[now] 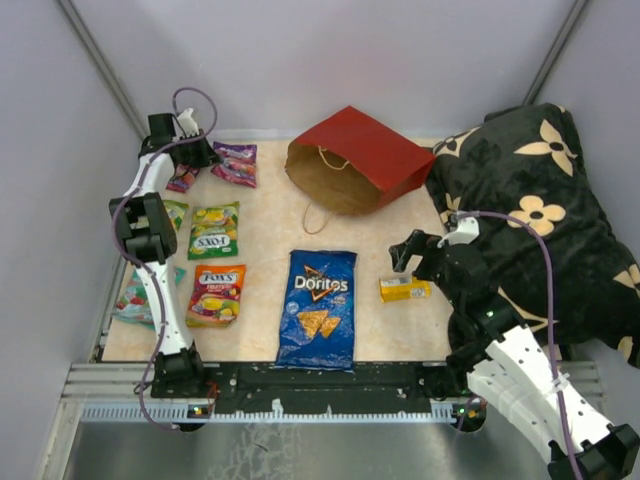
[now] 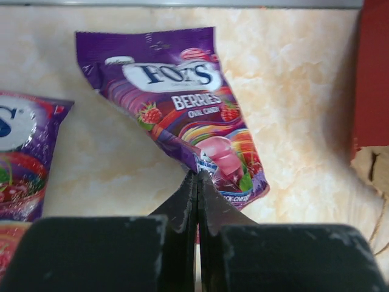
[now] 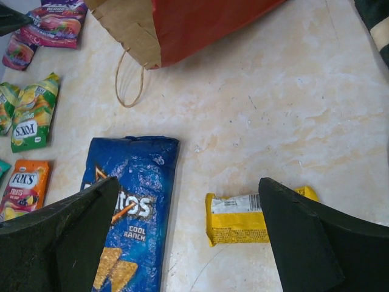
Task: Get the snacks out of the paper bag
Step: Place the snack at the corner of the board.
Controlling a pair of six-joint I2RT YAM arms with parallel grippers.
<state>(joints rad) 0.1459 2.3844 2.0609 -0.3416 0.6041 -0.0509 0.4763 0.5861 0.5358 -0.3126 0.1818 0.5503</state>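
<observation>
The red paper bag [image 1: 355, 160] lies on its side at the back, its mouth facing left-front and its brown inside showing. It also shows in the right wrist view [image 3: 200, 24]. The blue Doritos bag [image 1: 318, 308] lies flat in front. The yellow box [image 1: 405, 289] lies to its right. My right gripper [image 1: 408, 250] is open and empty over the yellow box [image 3: 243, 218]. My left gripper [image 1: 195, 150] is shut, its tips pinching the edge of a purple Fox's packet [image 2: 182, 97] at the back left of the table. That packet [image 1: 236, 163] is held up off the table.
Other Fox's packets lie along the left: a dark red-purple one [image 1: 182, 180], green [image 1: 214, 230], orange [image 1: 216, 294] and teal [image 1: 135, 295]. A black flowered cushion [image 1: 530, 200] fills the right side. The bag's twine handle [image 1: 318, 215] trails on the table.
</observation>
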